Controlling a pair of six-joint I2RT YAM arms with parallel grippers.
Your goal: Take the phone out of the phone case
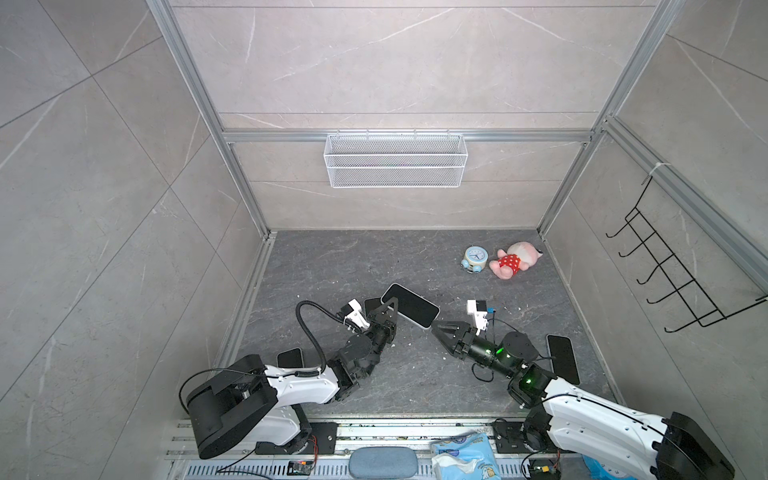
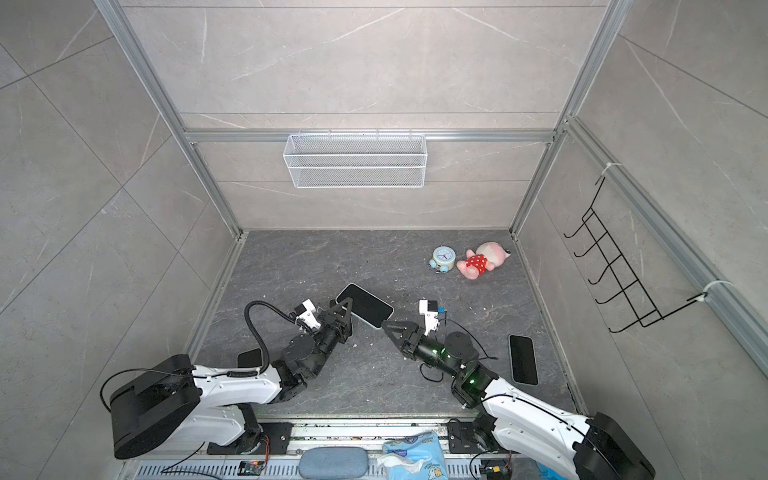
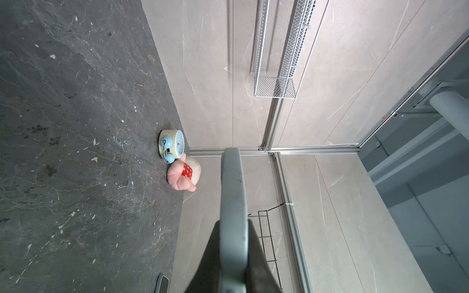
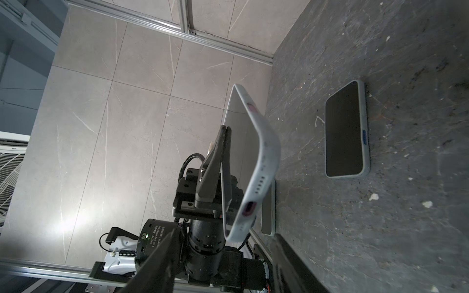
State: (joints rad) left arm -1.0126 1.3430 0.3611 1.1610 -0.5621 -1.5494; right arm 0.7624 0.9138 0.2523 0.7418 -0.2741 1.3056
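I am holding the phone [image 1: 410, 305] up off the counter [image 1: 332, 266], over its middle, with the screen facing up and tilted. It is still sitting in its pale case [image 4: 264, 152]. The left jaws are clenched on one long edge of the cased phone. In the left wrist view, the grey rim of the case [image 3: 233, 203] is running straight out between the dark fingers [image 3: 208, 258].

The right jaws are parted. In both top views their tips are meeting the phone's end nearest the right edge [image 2: 384, 322]. In the right wrist view, the two fingers [image 4: 157, 261] are standing wide to either side of the end with the charging port. I am not seeing them press on it.

A second phone [image 1: 563, 359] is lying flat by the right edge, toward the front. A third phone [image 1: 289, 357] is lying near the front left corner, just beside the left arm [image 1: 299, 386]. A fourth phone [image 4: 346, 132] is lying flat on the counter below the raised one. A clock [image 1: 474, 258] and a plush toy [image 1: 514, 259] are sitting side by side near the back right corner, well apart from both arms.
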